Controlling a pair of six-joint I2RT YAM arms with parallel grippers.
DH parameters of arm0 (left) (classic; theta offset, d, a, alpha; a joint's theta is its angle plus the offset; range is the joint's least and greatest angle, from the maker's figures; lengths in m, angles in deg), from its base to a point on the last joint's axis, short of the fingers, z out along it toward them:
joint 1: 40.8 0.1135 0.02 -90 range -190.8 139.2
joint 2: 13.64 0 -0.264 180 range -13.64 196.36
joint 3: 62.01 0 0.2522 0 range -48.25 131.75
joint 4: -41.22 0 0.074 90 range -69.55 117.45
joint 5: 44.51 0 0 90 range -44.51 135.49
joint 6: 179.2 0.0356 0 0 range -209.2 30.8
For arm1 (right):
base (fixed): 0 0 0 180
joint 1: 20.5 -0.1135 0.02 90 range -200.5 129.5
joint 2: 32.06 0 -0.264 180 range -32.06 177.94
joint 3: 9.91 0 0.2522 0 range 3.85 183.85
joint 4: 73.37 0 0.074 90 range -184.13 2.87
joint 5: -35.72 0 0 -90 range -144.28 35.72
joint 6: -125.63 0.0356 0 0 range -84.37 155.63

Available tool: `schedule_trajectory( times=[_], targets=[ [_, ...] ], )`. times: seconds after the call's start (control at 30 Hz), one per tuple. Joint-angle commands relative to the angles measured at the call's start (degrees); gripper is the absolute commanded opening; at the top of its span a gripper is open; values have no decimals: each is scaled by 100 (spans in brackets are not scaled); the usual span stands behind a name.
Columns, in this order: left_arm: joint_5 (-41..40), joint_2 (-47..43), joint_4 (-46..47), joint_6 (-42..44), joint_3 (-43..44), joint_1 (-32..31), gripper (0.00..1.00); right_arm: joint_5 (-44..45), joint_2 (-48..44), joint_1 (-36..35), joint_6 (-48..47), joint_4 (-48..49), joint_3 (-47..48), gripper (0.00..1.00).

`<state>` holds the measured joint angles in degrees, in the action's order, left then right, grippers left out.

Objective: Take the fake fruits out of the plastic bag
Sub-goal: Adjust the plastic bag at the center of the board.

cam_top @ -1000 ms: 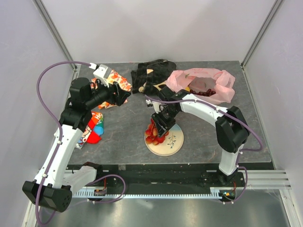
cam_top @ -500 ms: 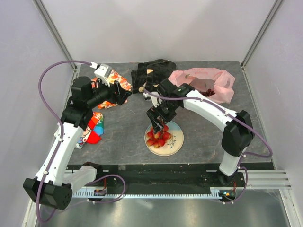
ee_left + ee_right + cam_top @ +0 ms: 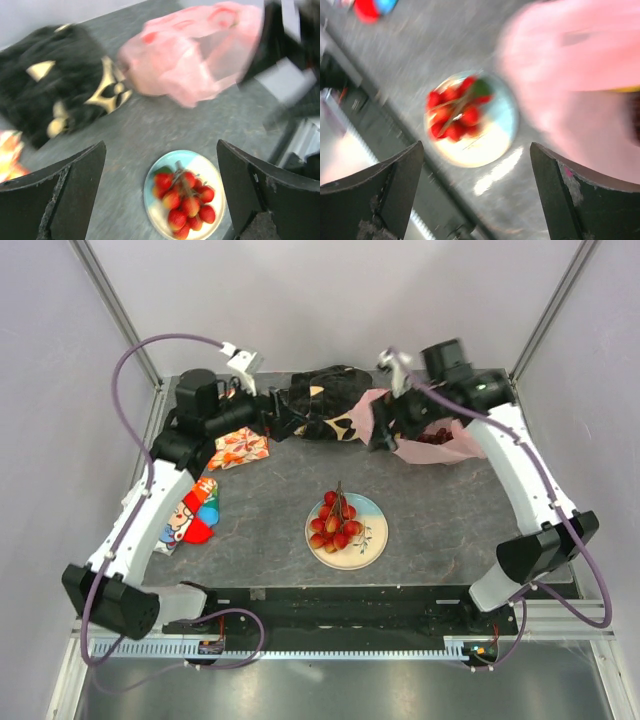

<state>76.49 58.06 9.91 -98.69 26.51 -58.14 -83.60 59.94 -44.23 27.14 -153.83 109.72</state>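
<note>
The cluster of glossy red fake fruits [image 3: 336, 523] [image 3: 187, 200] [image 3: 455, 112] lies on the round plate [image 3: 366, 545], free of both grippers. At the back right lies the pink plastic bag [image 3: 455, 445] [image 3: 195, 60] [image 3: 580, 75], with dark fruits [image 3: 438, 435] showing in its mouth and the right arm partly covering it. My right gripper [image 3: 385, 430] [image 3: 477, 190] hangs open and empty at the bag's left edge, high above the table. My left gripper [image 3: 283, 418] [image 3: 160, 190] is open and empty over the black cloth, left of the bag.
A black patterned cloth [image 3: 325, 405] [image 3: 60, 100] lies at the back middle. An orange leaf-print cloth [image 3: 238, 448] lies left of it. A red-and-blue printed cloth [image 3: 195, 515] [image 3: 370, 7] sits at the left edge. Cage posts stand at the back corners.
My right gripper opened, left the red fruit cluster on the plate and swung up and back to the bag. My left gripper opened wider and moved back and right, over the black cloth.
</note>
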Motion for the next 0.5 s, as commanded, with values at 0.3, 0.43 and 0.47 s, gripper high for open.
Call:
schedule_trajectory(
  times=[0.3, 0.43, 0.47],
  targets=[
    [-182, 3155, 5, 212, 2997, -1429, 99, 171, 1, 1792, -399, 1316, -838, 81],
    [-577, 4026, 14, 211, 3466, -1570, 99, 461, 133, 2047, -408, 1739, -1068, 79],
    [-700, 4140, -12, 298, 3562, -1596, 93, 549, 220, 2160, -382, 1748, -1059, 78]
  ],
)
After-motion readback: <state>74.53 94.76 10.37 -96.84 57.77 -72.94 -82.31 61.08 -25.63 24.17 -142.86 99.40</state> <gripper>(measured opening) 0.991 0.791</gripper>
